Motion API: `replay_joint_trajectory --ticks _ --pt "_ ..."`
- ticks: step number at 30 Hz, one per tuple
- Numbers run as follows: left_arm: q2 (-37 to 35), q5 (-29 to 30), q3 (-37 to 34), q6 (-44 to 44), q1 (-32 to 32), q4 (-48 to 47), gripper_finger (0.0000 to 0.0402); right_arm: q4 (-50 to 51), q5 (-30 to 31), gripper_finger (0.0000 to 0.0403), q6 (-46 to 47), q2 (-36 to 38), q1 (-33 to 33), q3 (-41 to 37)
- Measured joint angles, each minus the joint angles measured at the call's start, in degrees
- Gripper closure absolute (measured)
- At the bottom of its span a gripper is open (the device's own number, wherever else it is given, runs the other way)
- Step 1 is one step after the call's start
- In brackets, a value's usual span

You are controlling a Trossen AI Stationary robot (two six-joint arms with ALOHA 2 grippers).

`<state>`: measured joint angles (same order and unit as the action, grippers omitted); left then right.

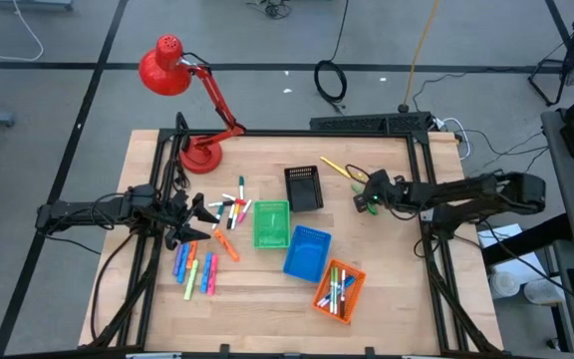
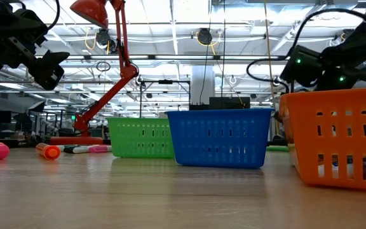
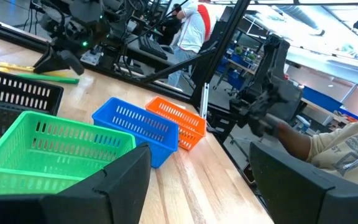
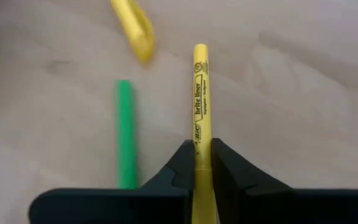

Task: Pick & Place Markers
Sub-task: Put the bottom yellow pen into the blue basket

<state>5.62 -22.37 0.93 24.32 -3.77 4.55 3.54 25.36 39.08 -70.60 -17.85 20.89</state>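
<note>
A yellow marker (image 4: 200,106) sits pinched between the right gripper's (image 4: 201,163) narrowed fingers, its free end reaching ahead over the table. A green marker (image 4: 125,132) lies just beside it. The left gripper (image 3: 197,180) hangs wide, empty.

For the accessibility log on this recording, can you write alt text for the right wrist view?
The right gripper has its dark jaws closed on a yellow highlighter that points straight away from the camera over the wooden table. A green marker lies beside it on the wood, and a second yellow marker, blurred, lies beyond.
</note>
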Motion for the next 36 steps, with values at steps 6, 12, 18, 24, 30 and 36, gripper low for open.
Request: replay_joint_trajectory --ticks 6,12,18,24,30,36 --pt "-0.01 0.00 0.00 0.00 0.00 -0.01 0.0128 -9.10 -10.32 0.0378 -1.67 8.68 2.62 0.10" --pt "-0.01 -0.02 0.00 0.03 0.00 0.00 0.0128 -28.99 -16.52 0.0382 -4.82 9.84 11.75 0.17" --pt "0.00 0.00 0.00 0.00 0.00 0.00 0.0128 -47.20 -16.43 0.0382 -8.49 3.19 21.94 0.83" --pt "0.01 0.00 0.00 -0.02 0.00 0.03 0.0128 -47.90 -12.07 0.0382 -8.78 -10.18 28.28 7.38" --pt "-0.01 -0.01 0.00 0.00 0.00 0.00 0.0128 -48.01 -12.02 0.0378 -8.82 -22.14 33.77 13.83" --pt "-0.01 0.00 -0.02 0.00 0.00 -0.01 0.0128 -48.35 -11.86 0.0377 -10.22 -24.40 37.03 15.14"
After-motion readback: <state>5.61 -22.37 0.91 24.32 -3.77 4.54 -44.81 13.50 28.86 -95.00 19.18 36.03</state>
